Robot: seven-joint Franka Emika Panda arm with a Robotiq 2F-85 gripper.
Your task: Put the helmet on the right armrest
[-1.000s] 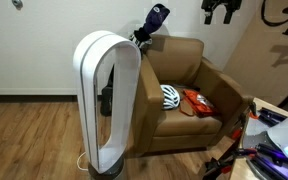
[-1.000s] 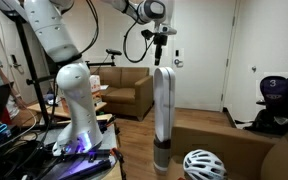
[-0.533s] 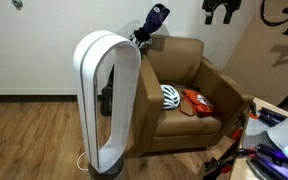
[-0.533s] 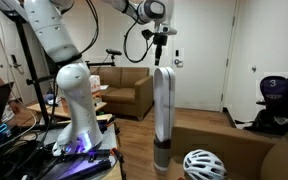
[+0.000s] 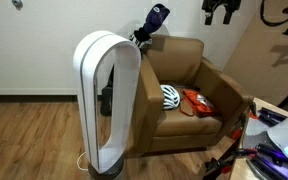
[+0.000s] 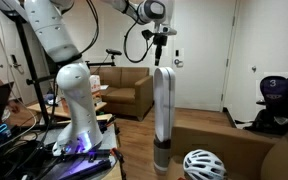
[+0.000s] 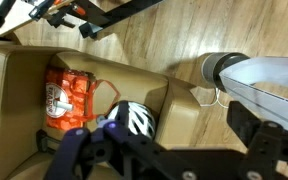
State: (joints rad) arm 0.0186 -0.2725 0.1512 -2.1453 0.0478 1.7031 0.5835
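The white helmet with dark vent slots lies on the seat of the tan-brown armchair, against its viewer's-left arm. It also shows in the other exterior view and in the wrist view. The right armrest is bare. My gripper hangs high above the chair, far from the helmet; it also shows in an exterior view. In the wrist view my gripper is open and empty, its dark fingers spread wide.
A flat orange-red item lies on the seat beside the helmet. A dark blue white-marked object stands behind the chair. A tall white bladeless fan stands on the wood floor by the chair's viewer's-left arm.
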